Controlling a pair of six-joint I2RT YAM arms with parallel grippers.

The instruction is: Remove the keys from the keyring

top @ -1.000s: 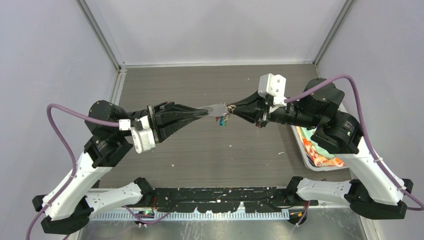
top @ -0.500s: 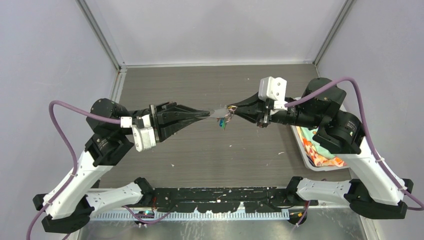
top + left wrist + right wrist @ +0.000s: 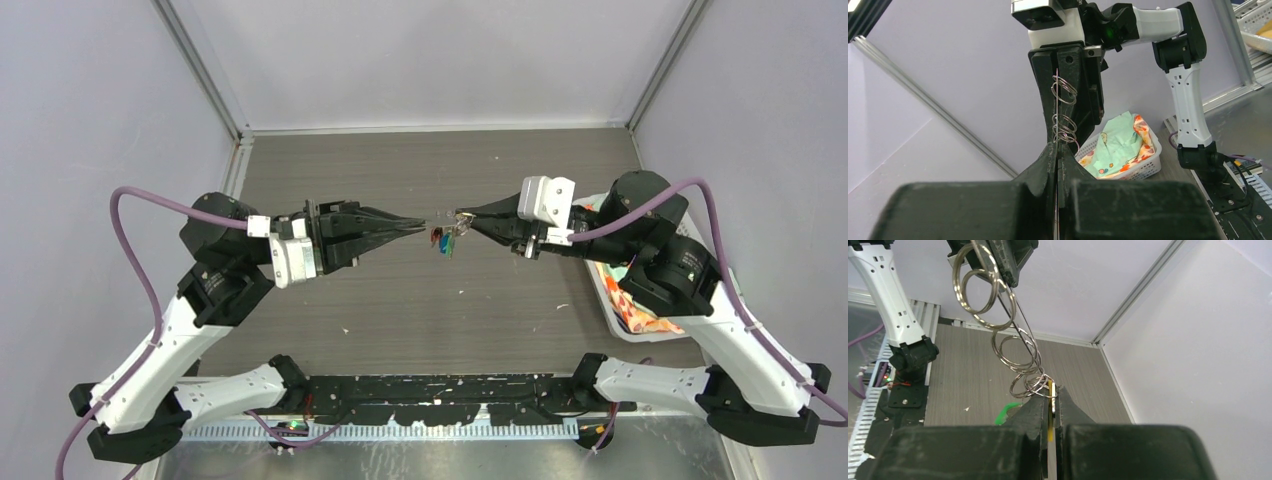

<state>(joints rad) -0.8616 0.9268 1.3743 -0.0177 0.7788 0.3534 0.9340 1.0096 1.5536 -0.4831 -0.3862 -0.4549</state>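
Silvery keyring (image 3: 1056,107) is hanging in mid-air over the table (image 3: 400,310), with the left gripper (image 3: 419,224) clenching one end edge-on and the right gripper (image 3: 460,216) pinching a brass key (image 3: 1050,410) at the other; coloured keys (image 3: 440,240) are dangling underneath.

The keys (image 3: 440,239) showed blue, red and green heads; the basket (image 3: 1143,167) was white, its cloth (image 3: 1118,145) mint with orange print

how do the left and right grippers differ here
Left gripper clamps the thin silvery keyring edge-on; right gripper clamps a brass-coloured piece among the wire rings. Left gripper's white camera block sits on its near side, right gripper's on its far side. Both jaws shut, tips facing.
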